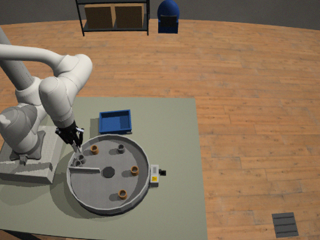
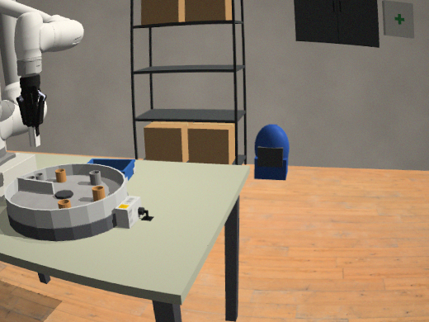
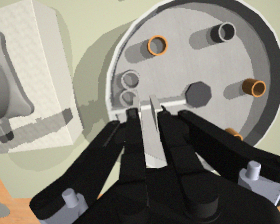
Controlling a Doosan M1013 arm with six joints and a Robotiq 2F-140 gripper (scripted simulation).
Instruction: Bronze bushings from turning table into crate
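Observation:
The gripper (image 1: 77, 149) (image 2: 35, 141) (image 3: 146, 102) is shut with only a narrow gap and holds nothing, above the left edge of the turning table (image 1: 92, 184) (image 2: 62, 218) (image 3: 185, 60). Two steel bushings (image 1: 81, 160) (image 3: 123, 81) stand close together by the divider, just beyond the fingertips in the wrist view. A third steel bushing (image 1: 121, 152) (image 2: 95, 179) (image 3: 216, 34) stands at the back right. One bronze bushing (image 1: 95, 152) (image 2: 60, 176) stands at the back left, another bronze bushing (image 1: 134, 174) (image 2: 98, 195) at the right, a third bronze bushing (image 1: 122, 197) at the front. The blue crate (image 1: 116, 132) (image 2: 129, 169) is empty.
A low divider wall (image 1: 84, 170) (image 2: 37, 185) runs from the table's left rim towards the dark hub (image 1: 108, 172) (image 3: 198, 94). A grey box (image 1: 154, 181) (image 2: 129, 215) sits on the right rim. The crate stands behind the turning table, and the robot's pedestal (image 1: 31, 173) is at the left.

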